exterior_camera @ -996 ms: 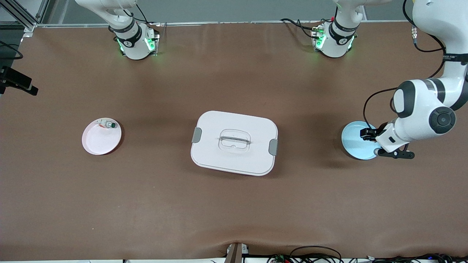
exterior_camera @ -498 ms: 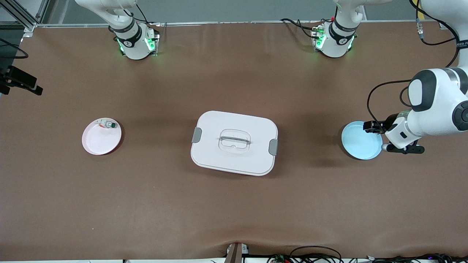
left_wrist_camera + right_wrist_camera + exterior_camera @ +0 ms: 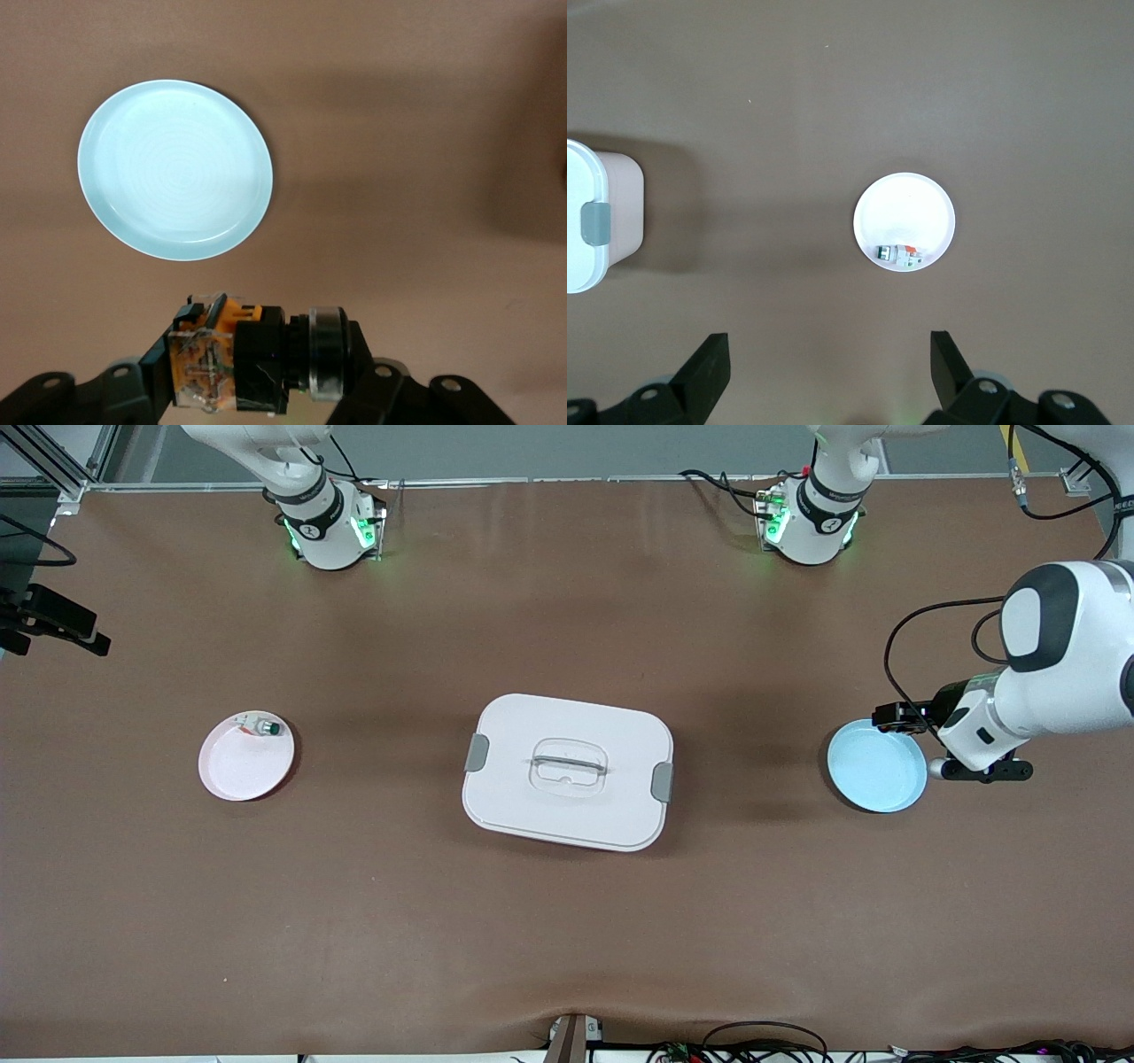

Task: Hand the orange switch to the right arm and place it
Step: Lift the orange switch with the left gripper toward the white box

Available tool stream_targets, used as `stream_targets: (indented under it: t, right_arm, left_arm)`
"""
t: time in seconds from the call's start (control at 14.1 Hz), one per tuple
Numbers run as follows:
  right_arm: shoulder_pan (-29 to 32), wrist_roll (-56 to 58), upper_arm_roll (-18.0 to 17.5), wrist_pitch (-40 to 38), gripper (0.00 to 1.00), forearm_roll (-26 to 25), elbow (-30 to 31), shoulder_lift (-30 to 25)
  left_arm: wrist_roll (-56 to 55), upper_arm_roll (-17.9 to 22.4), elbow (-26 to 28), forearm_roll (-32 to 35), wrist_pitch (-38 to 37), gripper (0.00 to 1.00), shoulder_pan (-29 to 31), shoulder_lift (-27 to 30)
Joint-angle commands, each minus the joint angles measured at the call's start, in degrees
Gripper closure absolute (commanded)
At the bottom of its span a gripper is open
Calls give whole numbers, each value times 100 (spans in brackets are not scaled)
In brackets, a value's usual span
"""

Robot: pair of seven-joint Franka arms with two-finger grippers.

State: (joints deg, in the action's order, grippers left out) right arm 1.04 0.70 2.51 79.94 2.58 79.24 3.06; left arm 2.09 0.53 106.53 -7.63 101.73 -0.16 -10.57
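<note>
My left gripper [image 3: 895, 716] is shut on the orange switch [image 3: 261, 359], which has a black body, an orange part and a clear tan end. It holds the switch in the air over the edge of the light blue plate [image 3: 877, 766]. In the left wrist view [image 3: 257, 367] the plate [image 3: 174, 168] lies bare below. My right gripper [image 3: 830, 367] is open and empty, waiting high over the table near the pink plate [image 3: 904, 212]. It is at the left edge of the front view.
A white lidded box [image 3: 567, 771] with grey latches stands mid-table, and its corner shows in the right wrist view [image 3: 589, 226]. The pink plate [image 3: 245, 766] at the right arm's end holds a small silver-white switch with a green cap [image 3: 263, 728].
My left gripper has risen with the orange switch and moved from over the blue plate's middle to over its edge, toward the back. My right gripper has also moved slightly to the right in the front view. Nothing else moved.
</note>
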Motion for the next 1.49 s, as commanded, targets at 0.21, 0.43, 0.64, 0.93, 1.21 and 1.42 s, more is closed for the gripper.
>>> stream_targets:
  t: [0.21,0.43,0.64,0.93,1.21,1.42]
  right_arm:
    - [2,44,22,4,0,-47,48,-86]
    - [19,44,39,-5,0,14,39,-95]
    - [19,-17,48,-5,0,40,48,-86]
    - [54,-17,48,-5,0,-47,-31,-51]
    - [54,-26,74,-22,0,-21,-49,-51]
    - [63,-26,57,-40,0,-30,-93,-51]
  left_arm:
    - [-481,-158,16,-160,-127,57,33,249]
    - [-648,-176,25,-352,-153,57,25,284]
    - [-701,-176,25,-493,-355,57,33,450]
    - [-1412,-263,16,-537,-513,57,33,635]
    - [-1799,-308,8,-634,-584,57,25,741]
    - [-2028,-308,8,-749,-698,57,16,890]
